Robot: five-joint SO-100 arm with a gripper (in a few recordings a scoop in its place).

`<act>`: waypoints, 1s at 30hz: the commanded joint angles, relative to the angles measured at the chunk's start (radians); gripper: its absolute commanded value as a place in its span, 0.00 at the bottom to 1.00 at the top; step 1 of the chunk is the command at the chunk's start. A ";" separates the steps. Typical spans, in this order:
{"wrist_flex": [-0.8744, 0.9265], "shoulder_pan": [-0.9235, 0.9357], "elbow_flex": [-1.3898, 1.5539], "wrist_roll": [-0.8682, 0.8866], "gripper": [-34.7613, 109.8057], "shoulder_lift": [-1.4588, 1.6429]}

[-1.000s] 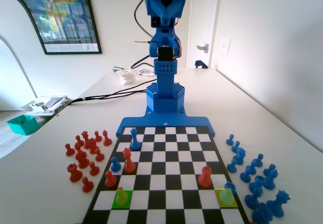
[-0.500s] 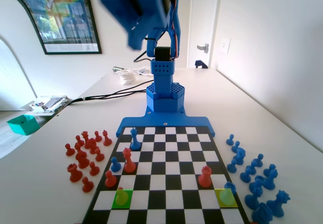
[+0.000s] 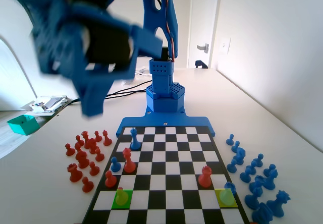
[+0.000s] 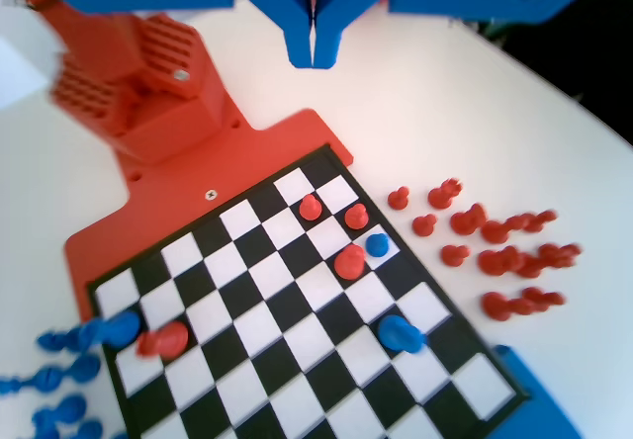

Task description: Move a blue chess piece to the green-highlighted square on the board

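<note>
pawn lies below and forward of the raised pincer

i read the board (image 3: 166,168) as lying flat on the table, joined to the arm's base at the far end of the fixed view. the arm is swung high over the left side of that view, blurred and large in frame, well above every piece.

in the wrist view the gripper (image 4: 313,48) hangs from the top edge with its two jaws pressed together and nothing between them: clenched and empty. it must release before any grasp.

the green-highlighted square (image 3: 121,197) sits in the nearest full row of the fixed view, on the left. the blue chess piece (image 3: 115,164) stands upright on the left edge file, a little farther from the camera than that square, just beside a red pawn (image 3: 110,179). in the wrist view the same pawn (image 4: 377,245) shows below the jaws and slightly right, touching distance from a red piece (image 4: 348,261).

my judgement: the coming move is a descent onto the pawn's vertical axis, with jaws spread clear of the red neighbours.
</note>
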 commanded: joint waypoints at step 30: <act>-0.291 -0.072 0.146 0.040 0.32 -0.259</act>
